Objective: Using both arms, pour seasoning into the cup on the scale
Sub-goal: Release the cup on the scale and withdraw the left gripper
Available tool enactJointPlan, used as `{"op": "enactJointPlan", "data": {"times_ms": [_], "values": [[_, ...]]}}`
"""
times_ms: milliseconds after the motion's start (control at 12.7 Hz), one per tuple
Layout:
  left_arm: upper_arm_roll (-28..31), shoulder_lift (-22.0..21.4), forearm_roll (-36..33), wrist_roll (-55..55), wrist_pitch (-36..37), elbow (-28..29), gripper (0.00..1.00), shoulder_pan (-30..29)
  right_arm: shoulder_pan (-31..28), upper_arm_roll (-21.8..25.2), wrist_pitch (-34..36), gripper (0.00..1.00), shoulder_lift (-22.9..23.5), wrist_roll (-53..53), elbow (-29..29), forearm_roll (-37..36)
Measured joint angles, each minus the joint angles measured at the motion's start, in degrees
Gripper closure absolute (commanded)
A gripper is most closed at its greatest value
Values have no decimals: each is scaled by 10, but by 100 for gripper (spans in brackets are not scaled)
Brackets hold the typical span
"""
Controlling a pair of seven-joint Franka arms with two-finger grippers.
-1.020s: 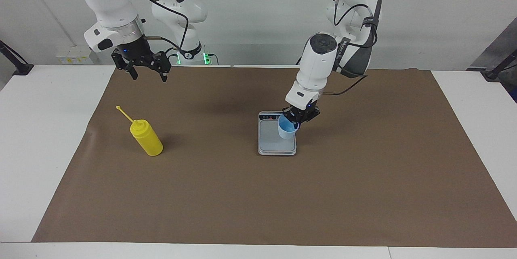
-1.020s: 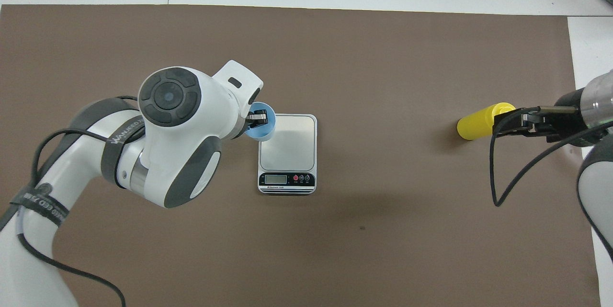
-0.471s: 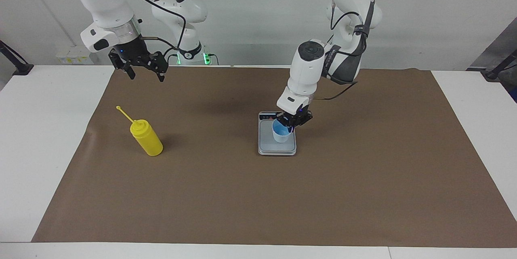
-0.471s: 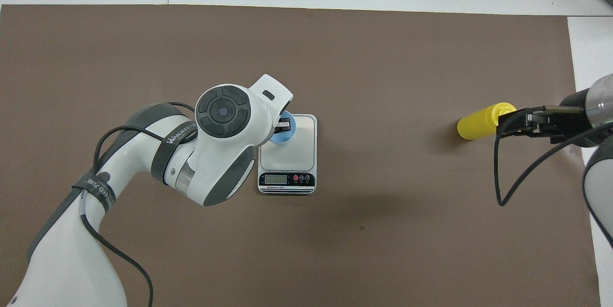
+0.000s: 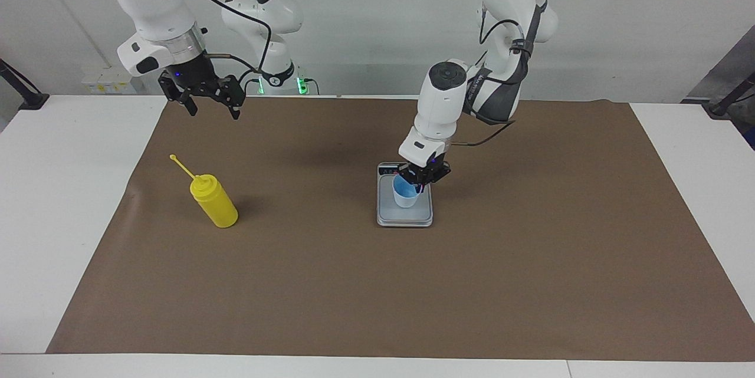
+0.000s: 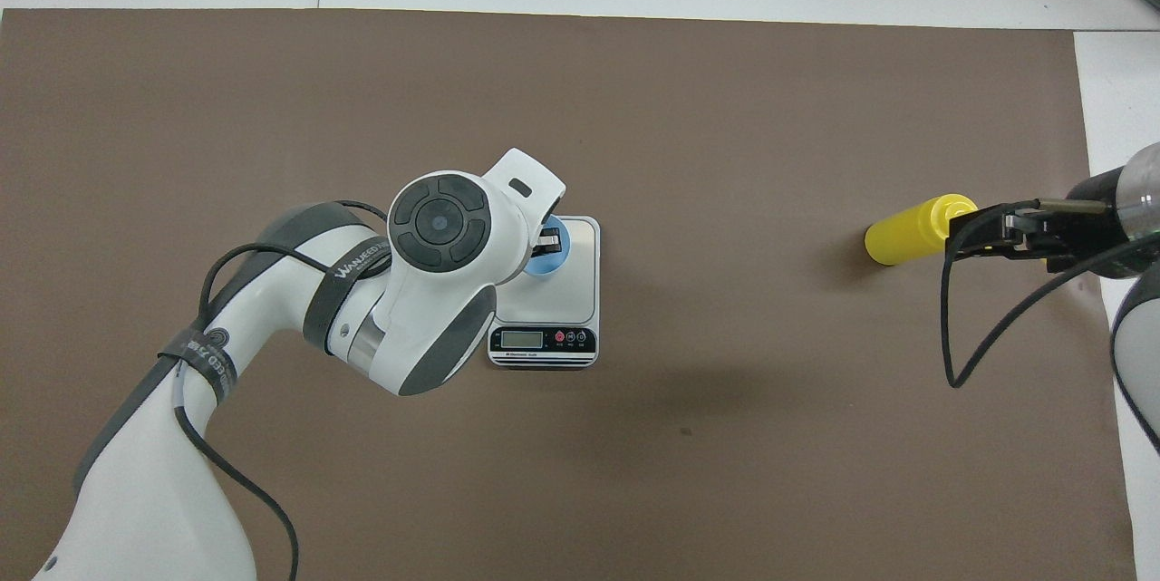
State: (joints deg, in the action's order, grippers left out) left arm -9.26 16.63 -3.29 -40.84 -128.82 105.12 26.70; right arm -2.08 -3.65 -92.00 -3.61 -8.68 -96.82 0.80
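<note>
Two arms in play, and the scale [image 5: 404, 204] is our landmark, lying mid-mat on the brown mat [image 5: 531, 260]. Facing view first: the left gripper [image 5: 420, 179] is down over the scale, fingers clamped on the rim of the light-blue cup [image 5: 406, 194], one finger inside and one outside. The cup stands upright over the weighing plate, toward the side away from the robots; whether its base touches the plate, I cannot tell. The scale's display strip is at the edge nearer the robots. Well apart from the scale, toward the right arm's end of the table, stands the yellow seasoning bottle [image 5: 214, 204], leaning a little, nozzle up with its small tip cap hanging out on its tether. The right gripper [image 5: 212, 108] hangs in the air over the mat's edge by the robots, fingers spread apart, holding nothing, touching nothing.

Now the overhead view: the left arm's wrist covers most of the cup [image 6: 549, 256], only a blue crescent showing over the scale [image 6: 566, 286]; the left gripper [image 6: 545, 242] shows its finger inside the cup. The seasoning bottle [image 6: 906, 232] sits toward the right arm's end, and the right gripper [image 6: 983, 230] overlaps its cap end from above
</note>
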Motion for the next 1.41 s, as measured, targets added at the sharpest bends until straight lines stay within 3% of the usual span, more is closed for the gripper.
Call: {"op": "enactJointPlan", "data": {"times_ms": [78,392,628,1177,1413], "values": [[0,0,0,0,-2,2,1,0,0,0,0,0,0,0,0,0],[4,-1,0,-1,-4,2,0,0,-1,0,1,0,0,0,0,0],[17,-28,-1,4,9,-5,0,-19,-5,0,3,0,0,0,0,0],[20,-121,-2,180,147,-22,0,-131,-12,0,7,0,0,-1,1,0],[21,-152,5,235,198,-30,0,-161,-49,2,-12,0,0,-6,5,0]]}}
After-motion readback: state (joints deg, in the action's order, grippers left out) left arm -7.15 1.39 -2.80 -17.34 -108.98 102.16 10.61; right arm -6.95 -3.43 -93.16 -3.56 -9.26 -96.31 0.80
